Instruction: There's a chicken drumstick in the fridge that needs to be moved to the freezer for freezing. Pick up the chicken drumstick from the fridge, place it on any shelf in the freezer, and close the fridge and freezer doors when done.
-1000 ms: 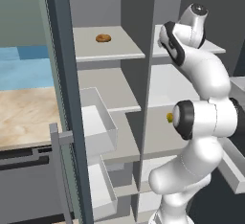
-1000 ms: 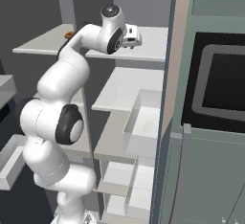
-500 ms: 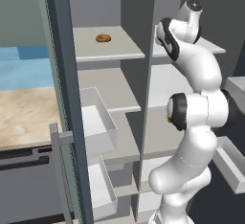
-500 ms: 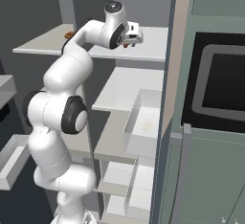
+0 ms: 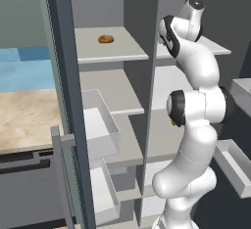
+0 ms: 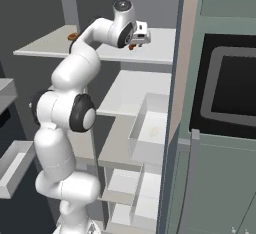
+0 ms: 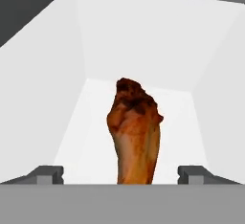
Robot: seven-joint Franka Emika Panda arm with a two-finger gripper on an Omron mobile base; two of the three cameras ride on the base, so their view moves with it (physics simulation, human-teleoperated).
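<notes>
The gripper (image 7: 121, 174) is open, its fingertips (image 7: 47, 174) wide on both sides of the chicken drumstick (image 7: 134, 134), and it has come closer along the top fridge shelf (image 7: 86, 141) where the meat lies; closing should come next, I think.

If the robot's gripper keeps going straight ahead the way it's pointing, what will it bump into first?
Most likely the chicken drumstick. In the hand view it lies on the white shelf straight ahead of the open gripper, between the two fingertips. How far off it is can't be judged.
</notes>
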